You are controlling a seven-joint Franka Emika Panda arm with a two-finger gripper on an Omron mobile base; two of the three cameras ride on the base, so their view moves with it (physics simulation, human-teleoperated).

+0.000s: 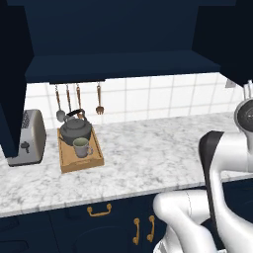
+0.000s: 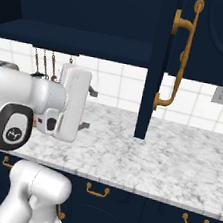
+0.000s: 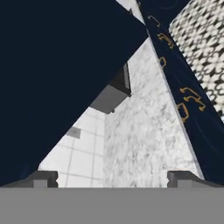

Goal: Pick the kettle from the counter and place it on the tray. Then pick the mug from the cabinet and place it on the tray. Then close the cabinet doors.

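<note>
The dark grey kettle (image 1: 75,129) and the small mug (image 1: 81,147) both stand on the wooden tray (image 1: 97,159), which lies on the marbled counter (image 1: 158,153) at the left. The mug is just in front of the kettle. The navy cabinet (image 1: 123,66) above is open, with one cabinet door (image 1: 11,99) swung out at the left and another (image 2: 153,89) at the right, its brass handle pointing right. My gripper (image 2: 88,109) is open and holds nothing. It hovers over the counter left of the right door. In the hand view the gripper (image 3: 113,178) is close to that door (image 3: 52,78).
A silver toaster (image 1: 27,138) stands left of the tray. Utensils (image 1: 69,101) hang on the tiled wall behind the kettle. Navy lower cabinets (image 2: 119,206) with brass handles run below the counter's front edge. A wall socket (image 2: 220,94) is right of the door.
</note>
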